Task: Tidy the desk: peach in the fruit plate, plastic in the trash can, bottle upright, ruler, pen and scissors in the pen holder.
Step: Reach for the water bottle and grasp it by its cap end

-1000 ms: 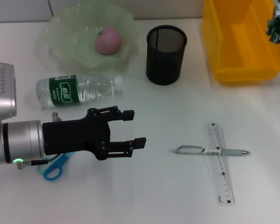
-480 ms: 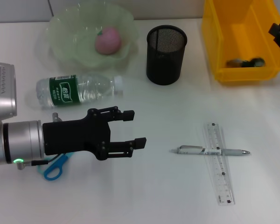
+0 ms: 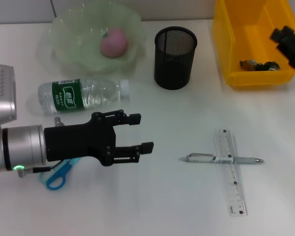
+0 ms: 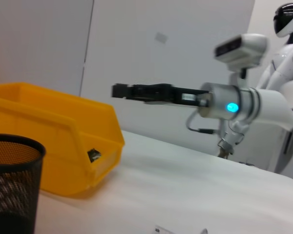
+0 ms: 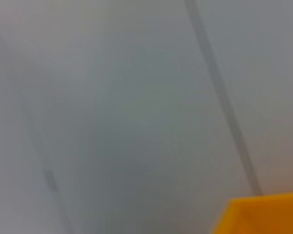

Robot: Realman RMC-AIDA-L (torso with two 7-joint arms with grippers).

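Crumpled plastic (image 3: pixel 258 64) lies inside your yellow trash can (image 3: pixel 233 46), with the right pincer (image 3: pixel 287 42) above its right side, whether spread or closed you cannot tell; the peach (image 3: pixel 113 42) sits in the green fruit plate (image 3: pixel 69 37). The black mesh pen holder (image 3: pixel 174 56) shows nothing inside, while the pen (image 3: pixel 221 159) crosses the ruler (image 3: pixel 231 172) on the tabletop (image 3: pixel 177 206). Your left pincer (image 3: pixel 137 132) hovers with fingers spread beside the lying bottle (image 3: pixel 81 94), above the blue scissors (image 3: pixel 56 176).

My left wrist sees: mesh holder (image 4: pixel 10 183); beside it yellow bin (image 4: pixel 53 141) with dark plastic (image 4: pixel 94 155) inside; my right gripper (image 4: pixel 121 91) hovering above the bin; white desk (image 4: pixel 185 190).
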